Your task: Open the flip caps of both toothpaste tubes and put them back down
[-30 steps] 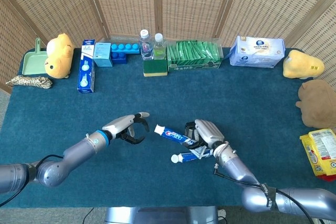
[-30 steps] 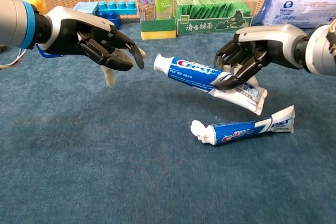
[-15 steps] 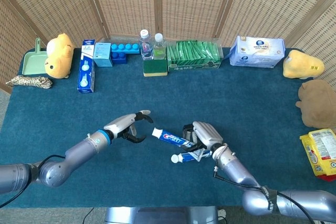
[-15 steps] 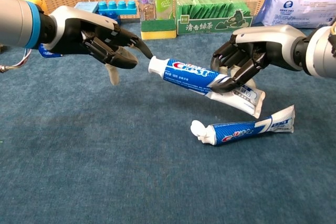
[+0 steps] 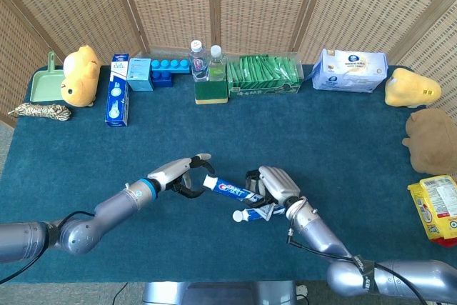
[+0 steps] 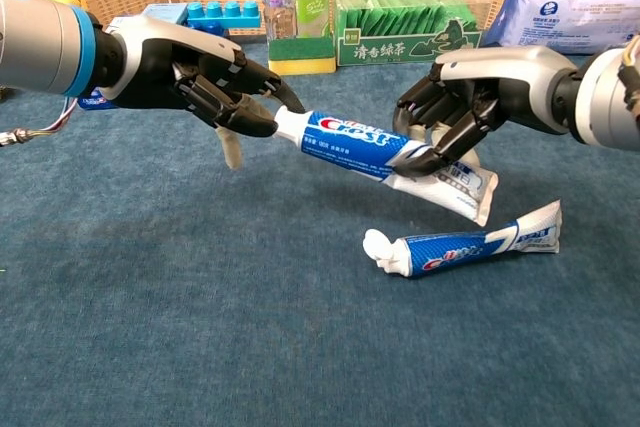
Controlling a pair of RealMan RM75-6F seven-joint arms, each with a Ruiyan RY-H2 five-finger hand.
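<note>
Held tube: one toothpaste tube (image 6: 362,143) is kept off the tablecloth (image 6: 180,327), slanting down from its white cap (image 6: 288,125) at the left to its crimped tail at the right, just above and behind the second tube.
Second tube: the other toothpaste tube (image 6: 462,245) is laid flat on the tablecloth, below the held tube, cap end to the left; it is touched by neither hand.
Tube and right hand: the held tube is gripped around its tail half by the right hand (image 6: 455,112), fingers curled under it.
Tube and left hand: the cap is met by the left hand (image 6: 195,72) from the left, dark fingertips (image 6: 262,127) open around it.
Change: compared with a second ago, the gap between the left hand and the cap has been closed; the held tube has been carried slightly left, and the left fingertips, then apart from the cap, are now close around it. The second tube has not been moved.
Left hand state: fingers are spread nearly fully open at the cap; a true pinch cannot be confirmed.
Right hand state: clenched around the held tube.
Cap state: the held tube's cap appears closed; the second tube's flip cap is open.
</note>
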